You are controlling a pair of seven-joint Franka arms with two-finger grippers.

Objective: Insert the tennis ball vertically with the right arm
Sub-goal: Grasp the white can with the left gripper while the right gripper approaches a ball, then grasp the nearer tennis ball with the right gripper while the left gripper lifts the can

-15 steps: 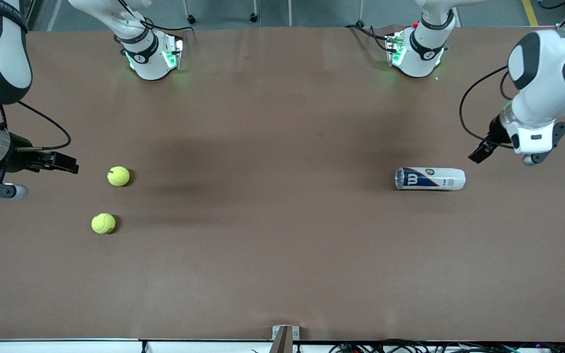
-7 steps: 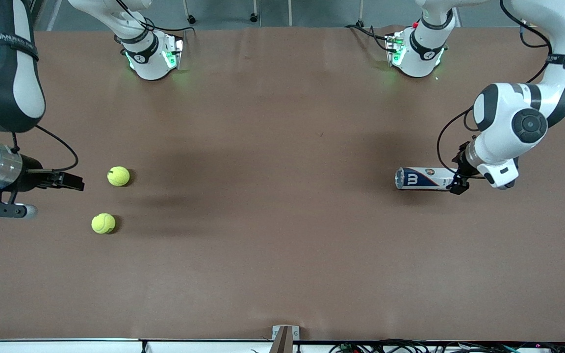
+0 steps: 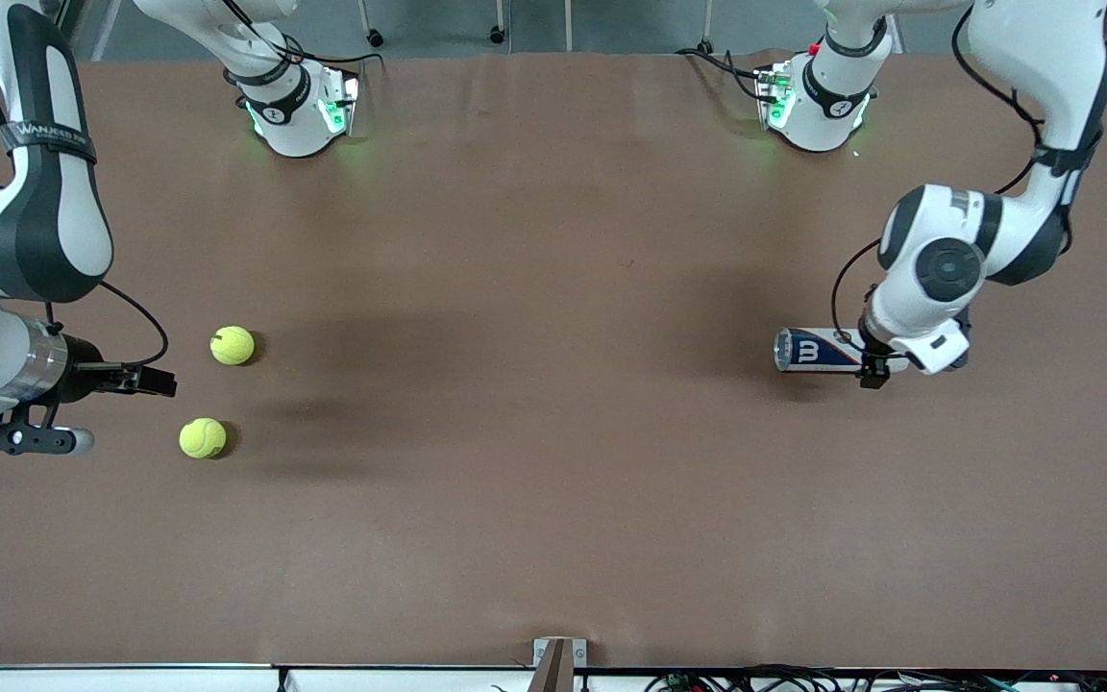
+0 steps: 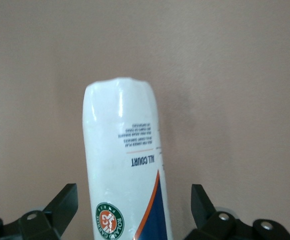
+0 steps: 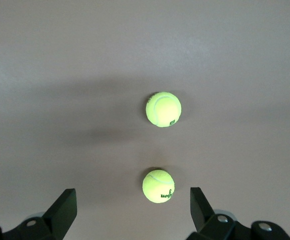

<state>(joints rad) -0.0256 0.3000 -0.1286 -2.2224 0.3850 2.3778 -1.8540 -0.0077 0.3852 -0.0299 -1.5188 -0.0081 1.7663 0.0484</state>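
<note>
Two yellow tennis balls lie toward the right arm's end of the table, one (image 3: 232, 345) farther from the front camera than the other (image 3: 202, 437). My right gripper (image 3: 164, 383) hovers open just beside them, nothing between its fingers. In the right wrist view both balls (image 5: 163, 109) (image 5: 158, 185) lie ahead of the open right gripper (image 5: 132, 212). A white and blue ball can (image 3: 818, 350) lies on its side toward the left arm's end. My left gripper (image 3: 871, 369) is over its closed end, open. In the left wrist view the can (image 4: 122, 150) runs between the spread fingers (image 4: 65, 205), which stand apart from it.
The brown table (image 3: 534, 461) stretches wide between the balls and the can. Both arm bases (image 3: 294, 106) (image 3: 818, 96) stand along the edge farthest from the front camera. A small bracket (image 3: 558, 654) sits at the nearest edge.
The left arm has swung in from the table's end and come down over the can's closed end. The right gripper has crept closer to the two balls.
</note>
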